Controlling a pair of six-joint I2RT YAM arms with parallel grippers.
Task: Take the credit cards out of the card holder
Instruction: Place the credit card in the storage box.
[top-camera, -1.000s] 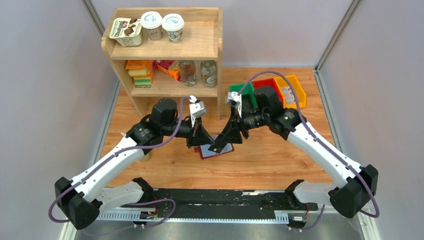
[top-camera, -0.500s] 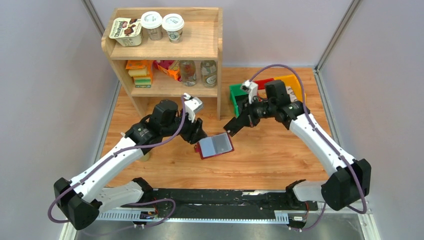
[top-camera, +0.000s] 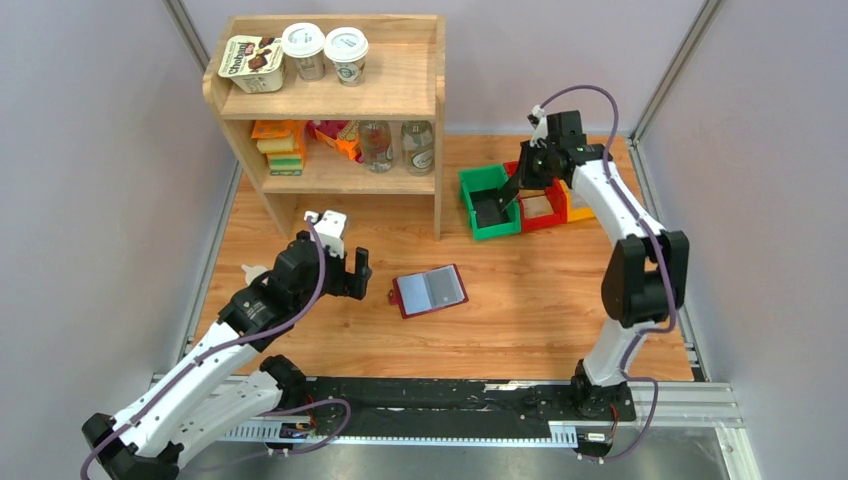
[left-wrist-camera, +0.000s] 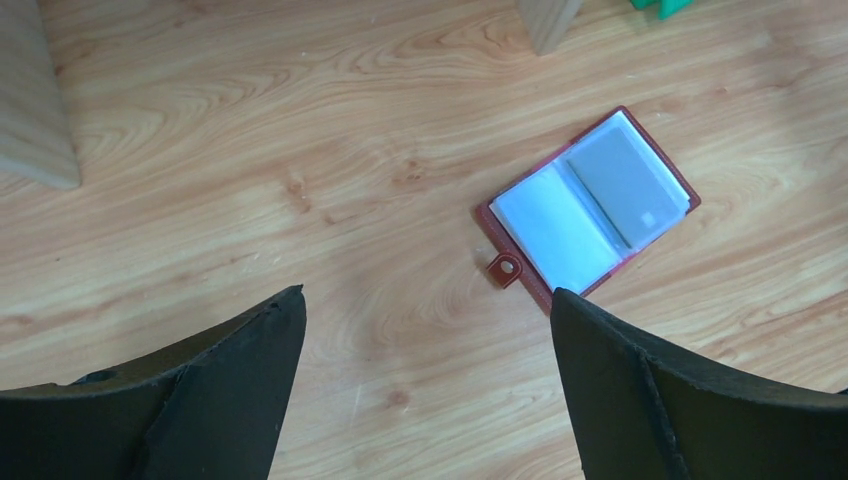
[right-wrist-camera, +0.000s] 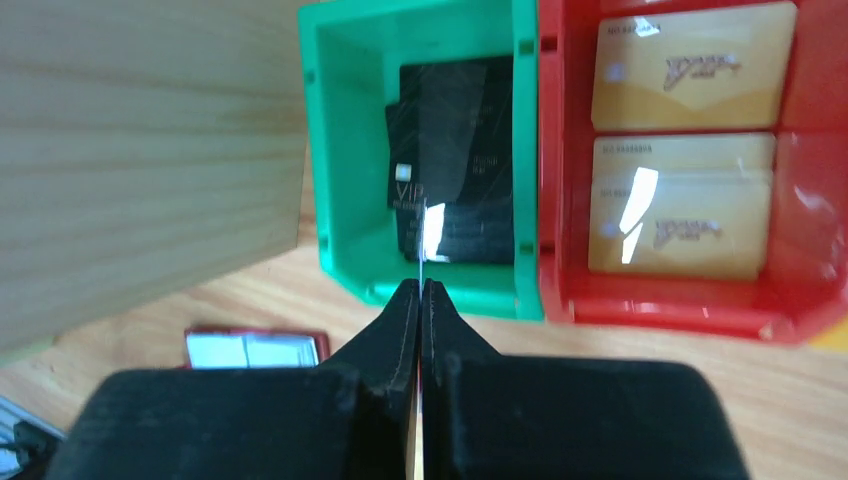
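The maroon card holder (top-camera: 430, 290) lies open on the wooden table, its tab to the left; a grey credit card (left-wrist-camera: 625, 190) shows in its right sleeve, and its left sleeve (left-wrist-camera: 555, 230) looks pale. My left gripper (top-camera: 360, 270) hangs open to the left of the holder, apart from it, with only bare wood between its fingers (left-wrist-camera: 425, 295). At the back right, my right gripper (top-camera: 512, 188) is shut on a thin credit card (right-wrist-camera: 424, 245) that shows edge-on above the green bin (right-wrist-camera: 345, 150). Black cards (right-wrist-camera: 450, 150) lie in that bin.
A red bin (right-wrist-camera: 560, 200) holding gold cards (right-wrist-camera: 690, 65) stands to the right of the green one, with a yellow bin (top-camera: 580, 205) beyond it. A wooden shelf (top-camera: 340, 100) with cups, bottles and packets stands at the back left; its leg (left-wrist-camera: 545, 20) is near the holder.
My left gripper opened, let go of a card and drew back to the left. My right gripper shut on the card, took it from my left gripper in the air and carried it to above the green bin.
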